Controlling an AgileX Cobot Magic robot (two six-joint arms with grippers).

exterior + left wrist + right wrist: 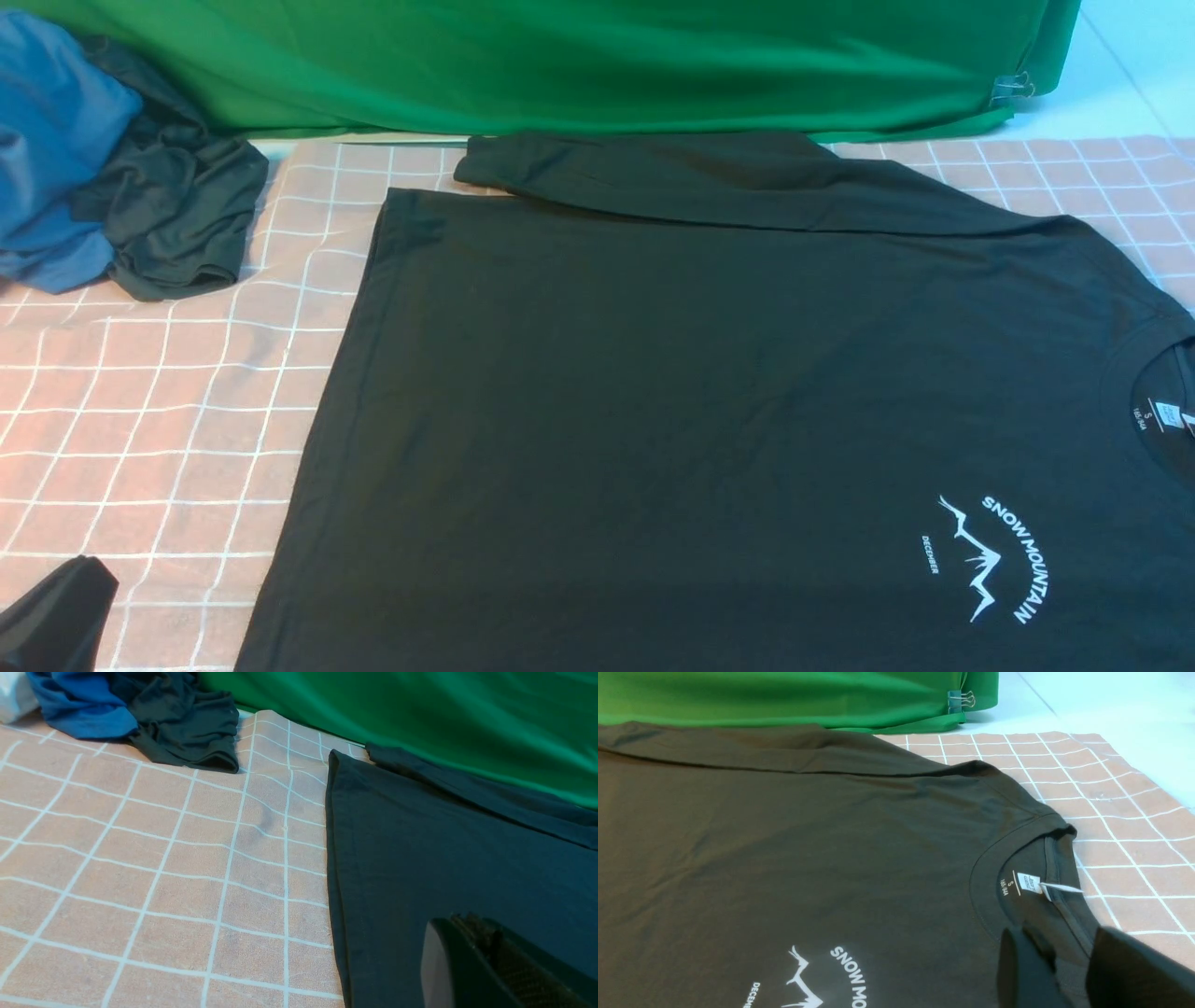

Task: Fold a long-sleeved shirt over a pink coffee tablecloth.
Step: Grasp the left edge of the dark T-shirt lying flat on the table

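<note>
Plainly, the long-sleeved shirt [653, 392] lies flat and front up on the pink coffee tablecloth [168, 411]. It fills the centre and lower right of the front view, with one sleeve folded along its upper edge and the white print [994, 560] at lower right. The left pincer [79, 579], in the lower left corner, is closed and no cloth shows in it. The right pincer [1064, 940] stands part open, hovering over the collar near the neck label [1029, 883]; it holds nothing. A blue garment [51, 140] and a dark grey-green garment [177, 215] bunch at upper left, before a green cloth [597, 65].
</note>
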